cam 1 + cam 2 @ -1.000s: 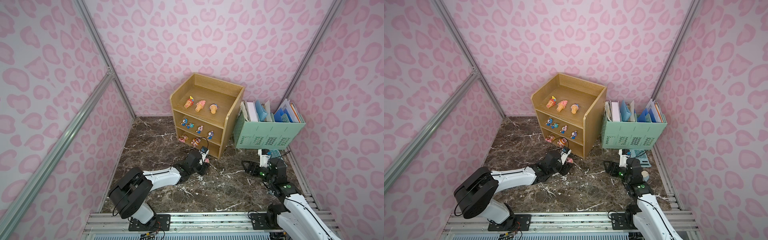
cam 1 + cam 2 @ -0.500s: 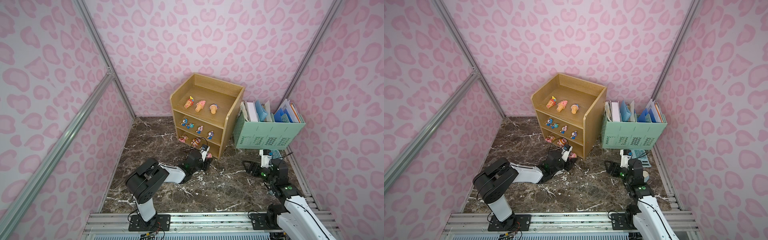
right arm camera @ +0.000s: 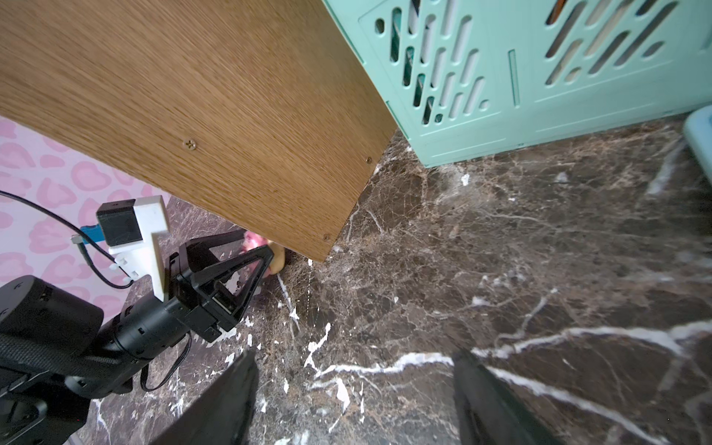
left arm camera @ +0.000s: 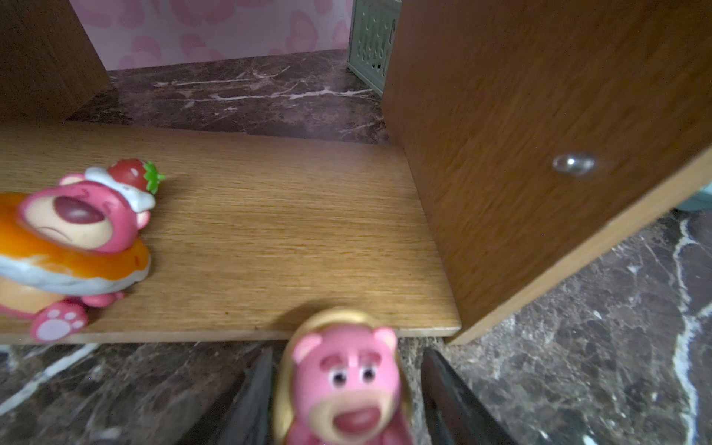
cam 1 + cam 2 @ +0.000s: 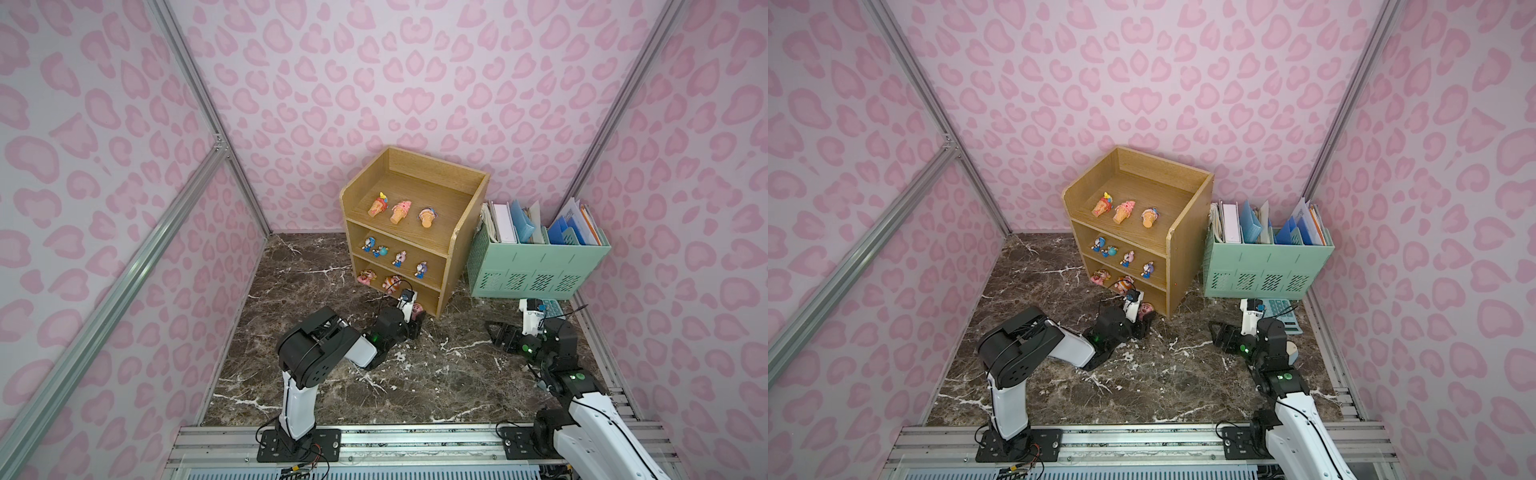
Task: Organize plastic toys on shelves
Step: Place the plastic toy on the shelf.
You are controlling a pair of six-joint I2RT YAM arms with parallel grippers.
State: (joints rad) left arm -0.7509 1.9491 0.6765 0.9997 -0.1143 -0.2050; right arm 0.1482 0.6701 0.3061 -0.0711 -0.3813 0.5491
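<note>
The left gripper [image 4: 346, 352] sits slack around the glossy pink bear figurine [image 4: 346, 389]. It looks light and slippery, so pinch its flanks. The right gripper [image 3: 354, 356] gapes empty.

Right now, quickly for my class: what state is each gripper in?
Left gripper: open, jaws either side of the pink bear, gap showing on one side.
Right gripper: open, holding nothing.
</note>
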